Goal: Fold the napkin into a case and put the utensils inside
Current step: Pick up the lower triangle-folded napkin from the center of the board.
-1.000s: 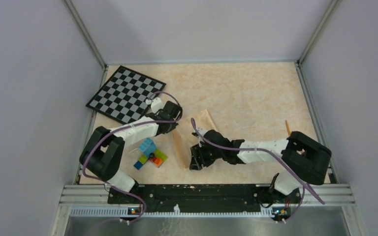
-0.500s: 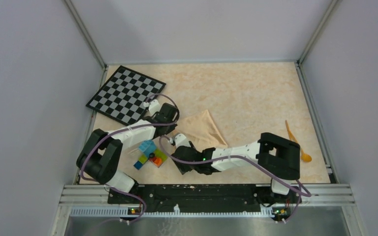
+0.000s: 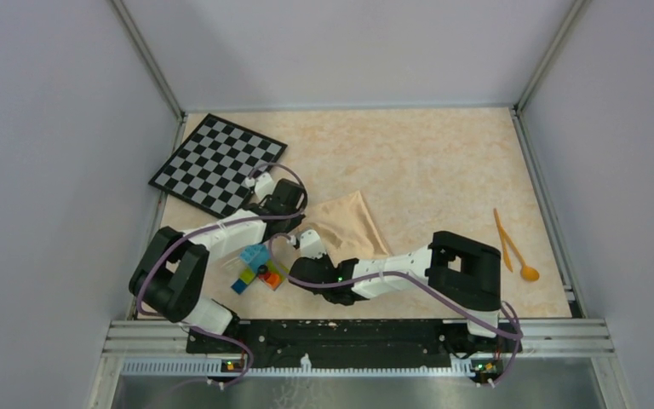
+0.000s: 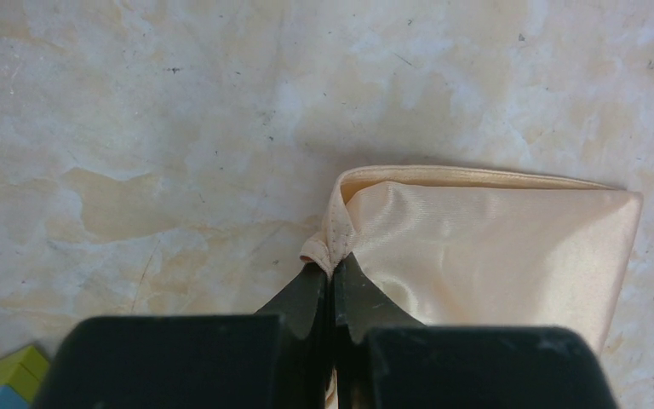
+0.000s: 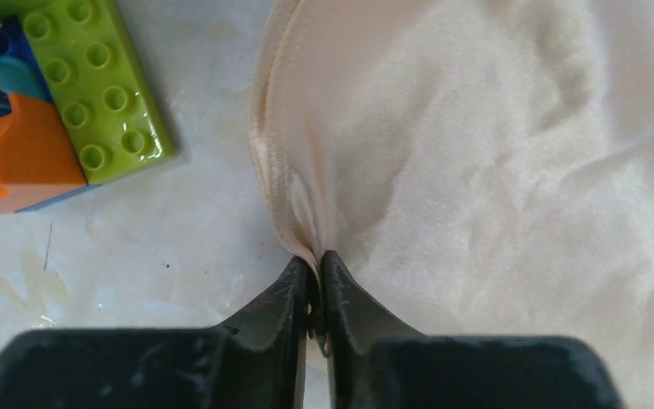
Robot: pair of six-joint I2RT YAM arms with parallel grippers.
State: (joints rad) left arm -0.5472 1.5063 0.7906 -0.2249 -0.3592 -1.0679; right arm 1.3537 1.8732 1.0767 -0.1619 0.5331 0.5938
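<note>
Left wrist view: both pincers shut tight on cloth.
Left gripper (image 4: 333,285) pinches a bunched corner of the napkin (image 4: 494,247), jaws almost meeting; right gripper (image 5: 316,285) nips its folded edge near the toy bricks (image 5: 94,94). Utensils (image 3: 507,251) lie well apart, rightward.

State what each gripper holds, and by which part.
Both hold the napkin: the left gripper pinches a bunched corner, and the right gripper pinches the layered edge near the toy bricks.

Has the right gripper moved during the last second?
Yes. Seen from above, the right gripper went left, toward the toy bricks, and now pinches the napkin.
</note>
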